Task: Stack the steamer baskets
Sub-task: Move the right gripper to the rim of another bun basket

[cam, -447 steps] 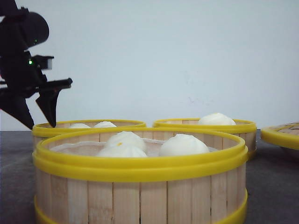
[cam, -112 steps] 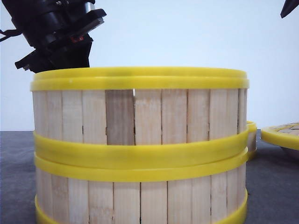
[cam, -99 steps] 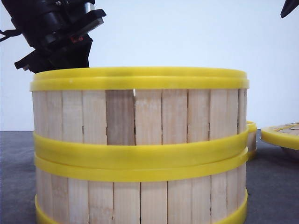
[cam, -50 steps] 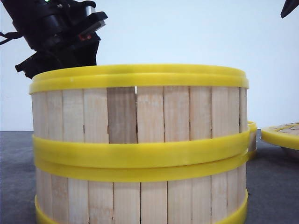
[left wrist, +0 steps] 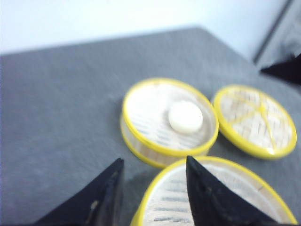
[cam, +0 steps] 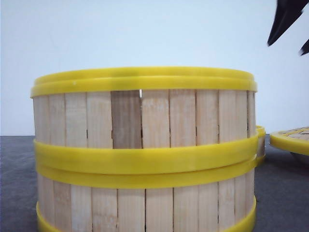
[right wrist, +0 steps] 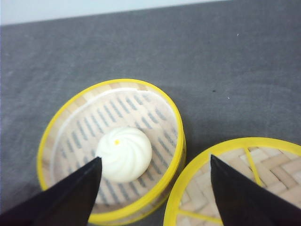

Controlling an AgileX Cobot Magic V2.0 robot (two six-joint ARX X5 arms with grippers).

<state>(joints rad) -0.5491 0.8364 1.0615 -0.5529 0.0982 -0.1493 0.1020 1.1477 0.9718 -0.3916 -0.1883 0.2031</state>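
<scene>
Two steamer baskets stand stacked at the front, the upper basket [cam: 145, 111] resting on the lower one [cam: 145, 203]. A third basket [right wrist: 75, 127] sits alone behind them with one white bun [right wrist: 123, 153] in it; the front view shows only its edge [cam: 260, 140]. My left gripper [left wrist: 154, 159] is open and empty, hovering above the rim of the stack's top basket [left wrist: 244, 188], with the single basket [left wrist: 150, 108] beyond. My right gripper [right wrist: 155, 157] is open above the single basket and the lid, and its fingertips [cam: 282, 21] show at the top right.
A flat woven lid with a yellow rim [right wrist: 244, 183] lies right beside the single basket, at the table's right [cam: 292, 140]. Grey table surface [left wrist: 61, 117] stretches away to the left of the baskets.
The left arm has left the front view after standing behind the stack's top basket. The right gripper's fingers have come lower into view at the top right.
</scene>
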